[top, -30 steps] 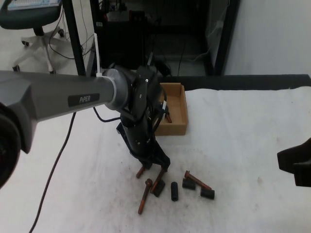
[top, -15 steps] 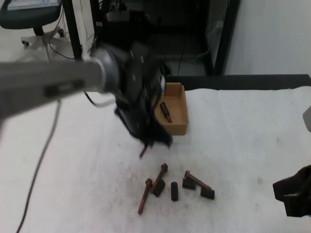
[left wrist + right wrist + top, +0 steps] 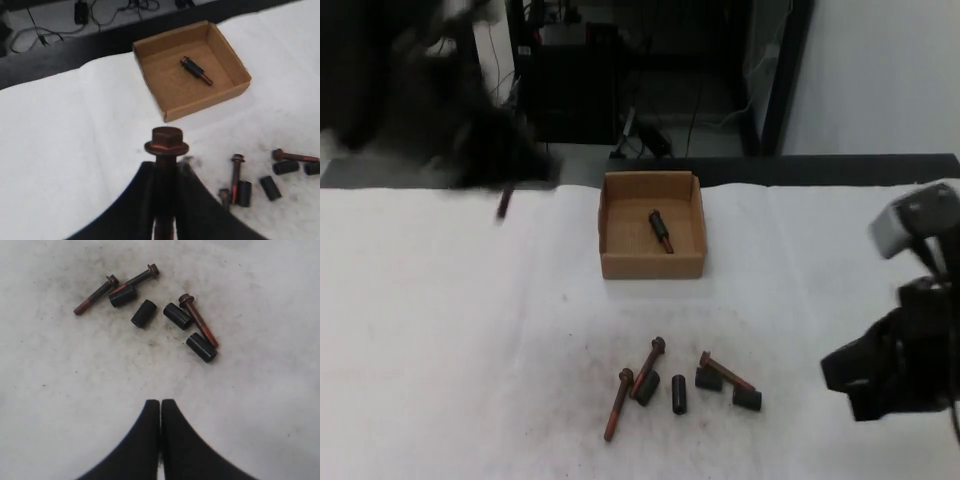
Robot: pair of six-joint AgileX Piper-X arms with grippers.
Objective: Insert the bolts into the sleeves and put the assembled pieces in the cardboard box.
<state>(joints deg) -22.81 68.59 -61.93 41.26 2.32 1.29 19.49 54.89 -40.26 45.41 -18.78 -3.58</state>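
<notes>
The left gripper (image 3: 165, 172) is clenched on a bolt (image 3: 166, 142). Its two fingers squeeze the shank, and the hex head stands clear past the tips. In the high view the left arm (image 3: 480, 150) is a dark blur in the upper left of the frame, over the far left part of the bench and well apart from the box.

The box (image 3: 652, 266) sits open in the upper middle of the high view. One assembled piece (image 3: 661, 230) lies flat on its floor.

The loose parts lie on the white cloth (image 3: 440, 350) in the lower middle of the frame. A long bolt (image 3: 616, 403) is at the left of the group. Just right of it a second bolt (image 3: 653, 358) touches the first sleeve (image 3: 647, 387); whether it goes into the sleeve I cannot tell. The second sleeve (image 3: 678, 393) lies alone next to them. Farther right, a third bolt (image 3: 725, 370) lies slanted, with the third sleeve (image 3: 708, 379) by its head and the fourth sleeve (image 3: 747, 399) by its tip.

The right gripper (image 3: 160, 407) is clenched on nothing, fingers pressed together, above bare cloth near the loose parts. The right arm (image 3: 895, 370) is at the lower right of the high view.
</notes>
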